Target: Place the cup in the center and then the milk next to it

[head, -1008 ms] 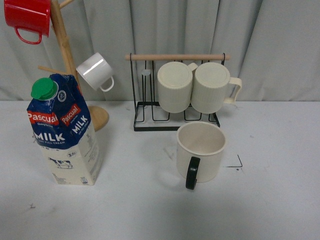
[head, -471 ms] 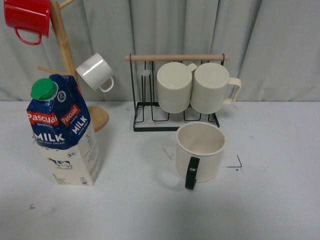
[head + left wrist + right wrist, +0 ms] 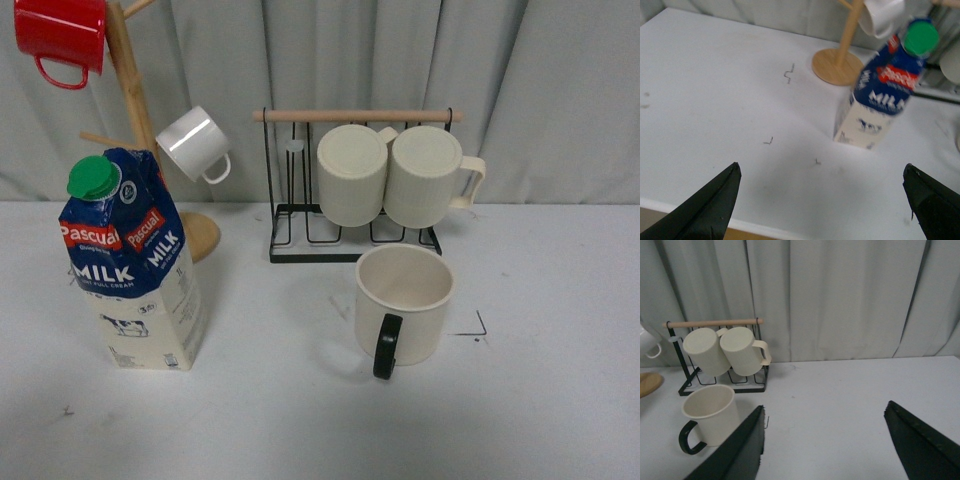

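Note:
The cup (image 3: pixel 403 300), cream-white with a black handle, stands upright on the white table right of the middle, handle toward me. A black corner mark (image 3: pixel 478 326) of the center (image 3: pixel 458 310) lies just right of it. The cup also shows in the right wrist view (image 3: pixel 711 412). The milk (image 3: pixel 130 265) stands upright at the left, and also shows in the left wrist view (image 3: pixel 882 92). My left gripper (image 3: pixel 821 167) is open and empty, hanging over bare table in front of the milk. My right gripper (image 3: pixel 824 406) is open and empty, to the right of the cup. Neither gripper shows in the front view.
A wooden mug tree (image 3: pixel 135 110) with a red mug (image 3: pixel 58 32) and a small white mug (image 3: pixel 193 143) stands behind the milk. A black wire rack (image 3: pixel 350 235) holds two ribbed cream mugs (image 3: pixel 390 175) behind the cup. A grey curtain closes the back. The table's edge (image 3: pixel 755 227) shows near the left gripper.
The whole front view has shifted a few pixels to the right. The cup and the milk stand where they were.

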`<action>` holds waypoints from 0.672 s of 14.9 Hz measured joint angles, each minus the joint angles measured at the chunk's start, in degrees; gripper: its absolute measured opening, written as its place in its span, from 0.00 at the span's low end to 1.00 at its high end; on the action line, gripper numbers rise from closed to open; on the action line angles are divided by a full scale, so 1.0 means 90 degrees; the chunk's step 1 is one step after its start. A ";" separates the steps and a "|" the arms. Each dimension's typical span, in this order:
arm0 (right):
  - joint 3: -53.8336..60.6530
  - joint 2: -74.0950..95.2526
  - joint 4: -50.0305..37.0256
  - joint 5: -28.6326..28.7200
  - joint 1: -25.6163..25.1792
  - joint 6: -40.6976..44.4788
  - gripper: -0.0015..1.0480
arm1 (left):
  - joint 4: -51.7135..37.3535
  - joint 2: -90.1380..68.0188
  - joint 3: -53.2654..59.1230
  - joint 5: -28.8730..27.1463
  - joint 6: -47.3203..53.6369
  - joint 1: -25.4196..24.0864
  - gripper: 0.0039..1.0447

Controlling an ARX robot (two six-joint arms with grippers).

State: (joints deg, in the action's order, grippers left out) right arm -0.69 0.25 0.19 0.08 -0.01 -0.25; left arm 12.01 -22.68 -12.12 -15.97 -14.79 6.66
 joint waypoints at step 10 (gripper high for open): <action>0.0000 0.0000 0.0002 -0.0007 0.0000 0.0002 0.94 | -0.3344 -0.6603 -0.3655 0.1290 0.0272 -0.0095 0.94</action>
State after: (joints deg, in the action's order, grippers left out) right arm -0.69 0.25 0.21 0.01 -0.01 -0.23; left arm -18.09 -82.11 -45.01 -4.36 -12.34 5.80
